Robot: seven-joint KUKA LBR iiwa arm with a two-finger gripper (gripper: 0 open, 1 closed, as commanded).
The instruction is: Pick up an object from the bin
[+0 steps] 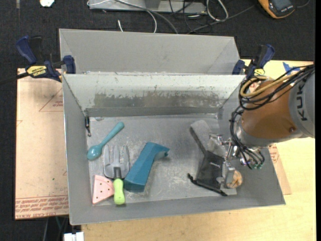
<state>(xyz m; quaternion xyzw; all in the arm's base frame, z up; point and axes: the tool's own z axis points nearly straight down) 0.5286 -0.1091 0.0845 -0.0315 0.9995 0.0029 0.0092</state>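
Lower right of the bin [165, 197]: gripper [226, 172] low over the floor, just beside a flat black piece [205, 170] and apparently touching its right edge. Jaw opening hidden at this angle; cannot tell whether wide, narrow or holding anything. Lower left of the bin: light-blue spoon [104, 140], grey hand fork with green handle [116, 167], teal block [144, 165], pink wedge [102, 189], all well apart from the gripper.

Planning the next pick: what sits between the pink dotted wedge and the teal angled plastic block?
A grey toy garden fork with a green handle lies between them, in the camera view.
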